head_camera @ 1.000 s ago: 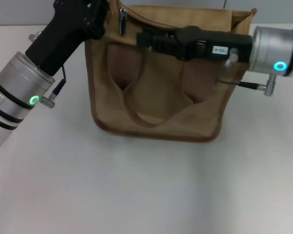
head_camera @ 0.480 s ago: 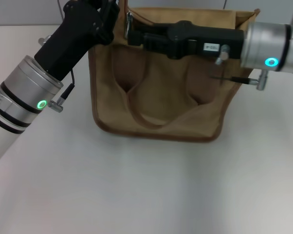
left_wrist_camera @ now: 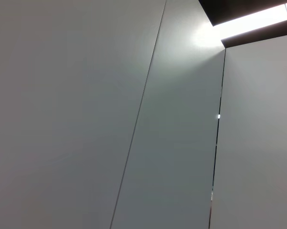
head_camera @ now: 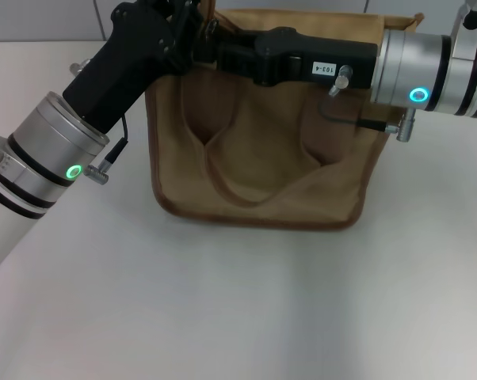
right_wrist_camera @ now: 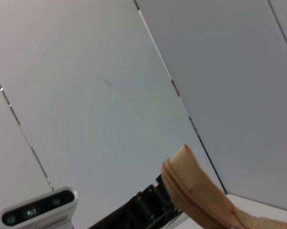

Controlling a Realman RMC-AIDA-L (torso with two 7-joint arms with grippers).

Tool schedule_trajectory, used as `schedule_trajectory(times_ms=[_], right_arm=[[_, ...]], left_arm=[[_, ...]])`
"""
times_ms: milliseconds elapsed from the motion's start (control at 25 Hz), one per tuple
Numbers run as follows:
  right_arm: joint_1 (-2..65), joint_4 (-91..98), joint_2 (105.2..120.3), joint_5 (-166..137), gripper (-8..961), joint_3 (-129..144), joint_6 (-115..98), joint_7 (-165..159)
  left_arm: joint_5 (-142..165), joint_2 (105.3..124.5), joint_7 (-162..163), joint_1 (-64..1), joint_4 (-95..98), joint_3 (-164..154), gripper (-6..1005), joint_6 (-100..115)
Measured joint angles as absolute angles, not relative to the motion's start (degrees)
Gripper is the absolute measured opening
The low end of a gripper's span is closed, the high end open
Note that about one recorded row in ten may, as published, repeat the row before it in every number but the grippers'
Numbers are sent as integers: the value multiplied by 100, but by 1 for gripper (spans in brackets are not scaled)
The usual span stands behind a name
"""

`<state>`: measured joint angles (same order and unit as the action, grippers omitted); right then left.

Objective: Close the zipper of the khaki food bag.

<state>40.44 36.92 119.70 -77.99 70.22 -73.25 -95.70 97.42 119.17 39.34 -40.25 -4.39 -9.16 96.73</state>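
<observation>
— At the bag's top left corner, what are both arms doing?

— The khaki food bag [head_camera: 258, 158] stands upright on the white counter [head_camera: 238, 309]. The left pincer [head_camera: 175, 24] sits against that corner, and the right pincer [head_camera: 211, 47] reaches across the bag's top edge from the right to meet it there. Whether either one is clenched or released, I cannot tell; the fingertips crowd together.

— And the zipper?

— The zipper [right_wrist_camera: 191, 198] runs along the bag's top; only a short toothed stretch shows in the right wrist view, and I cannot make out the pull tab.

— So how should the step go?

— I'd judge the left should pin the corner firmly while the right draws the tab straight along the bag's top toward the far end, keeping the fabric taut so the teeth don't bunch.
</observation>
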Motion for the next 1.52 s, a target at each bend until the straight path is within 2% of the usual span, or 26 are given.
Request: schedule_trajectory(times_ms=[200,520,760,960,1320,1520], right_arm=[[4023,3677,11970,-7724,334,7038,-7196,-9668],[4128,3544,11970,-7548,245,7204,-7031,-9671],[4022,3520,11957,-7452,49,7235,-6979,-9666],[3740,3712,11926,-7455,2,7231,-7067,-9643],[2835,4396,11774,-8272,5,6193,-7340,-10136],[2676,4461,11708,-8797,7,4988,-8415,-10029]], left_arm=[[9749,11918,3933,-4026,-439,-879,132,9663],[9742,11917,3935,-4075,-449,-908,137,9649],[9747,11918,3974,-4038,-445,-880,140,9669],[9722,11909,4011,-4002,-414,-821,143,9703],[9723,11876,4353,-3751,-134,-346,149,9751],[9718,11876,4370,-3651,-97,-202,152,9766]])
